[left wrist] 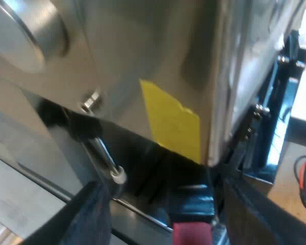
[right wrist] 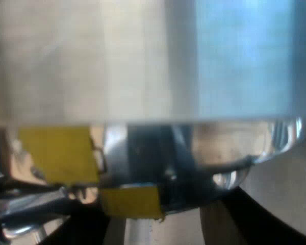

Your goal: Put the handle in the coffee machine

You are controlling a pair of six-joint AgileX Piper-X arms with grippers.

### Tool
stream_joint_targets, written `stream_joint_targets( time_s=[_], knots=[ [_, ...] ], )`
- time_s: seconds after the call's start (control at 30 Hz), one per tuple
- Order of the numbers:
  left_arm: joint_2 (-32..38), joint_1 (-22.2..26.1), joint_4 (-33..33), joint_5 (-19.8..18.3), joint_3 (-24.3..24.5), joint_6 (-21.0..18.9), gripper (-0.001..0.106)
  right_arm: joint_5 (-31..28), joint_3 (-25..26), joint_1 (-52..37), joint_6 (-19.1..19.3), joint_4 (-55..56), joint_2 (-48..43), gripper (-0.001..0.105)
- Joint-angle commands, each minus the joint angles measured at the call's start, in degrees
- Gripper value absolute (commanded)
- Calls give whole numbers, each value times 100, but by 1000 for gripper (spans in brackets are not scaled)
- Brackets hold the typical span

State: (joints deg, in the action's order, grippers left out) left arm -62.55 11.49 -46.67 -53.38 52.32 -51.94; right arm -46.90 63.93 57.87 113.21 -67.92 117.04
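The espresso machine (left wrist: 143,56) shows its silver front, marked with a patch of yellow tape (left wrist: 173,120). The holder's dark handle (left wrist: 193,201) runs in under the machine's front, and its red end (left wrist: 192,234) points back toward the camera. My left gripper (left wrist: 164,189) stands open around the handle, one finger (left wrist: 86,214) well clear of it and the other close beside it. My right gripper (right wrist: 160,222) is open just below the machine's rounded chrome underside (right wrist: 219,153), with nothing held between its dark fingers (right wrist: 265,219).
A round metal knob (left wrist: 25,30) sits high on the machine's front panel. A thin metal wand (left wrist: 104,155) with a pale tip hangs close to my left finger. A black frame (left wrist: 280,112) stands past the machine's corner. More yellow tape (right wrist: 58,153) is near the chrome underside.
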Motion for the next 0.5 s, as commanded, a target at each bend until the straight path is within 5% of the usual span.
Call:
stream_joint_targets(
  time_s=[0.03, 0.17, 0.3, 0.33, 0.4, 0.5],
  knots=[
    [68, 57, -20, -9, 132, -51, 53, -9, 61, -37, 21, -553, -154, 37],
    [57, 120, 28, 526, 154, -62, 50, -9, 61, -37, 21, -552, -154, 37],
    [-60, 103, 28, 1379, 154, -62, 20, -9, 61, -37, 21, -552, -154, 37],
    [-117, 103, 28, 1435, 154, -62, 8, -9, 61, -37, 21, -552, -154, 37],
    [-242, 103, 28, 1469, 154, -51, 0, -9, 61, -37, 21, -552, -154, 37],
    [-480, 103, -70, 1508, 154, -40, 0, -9, 61, -37, 21, -552, -154, 37]
  ],
)
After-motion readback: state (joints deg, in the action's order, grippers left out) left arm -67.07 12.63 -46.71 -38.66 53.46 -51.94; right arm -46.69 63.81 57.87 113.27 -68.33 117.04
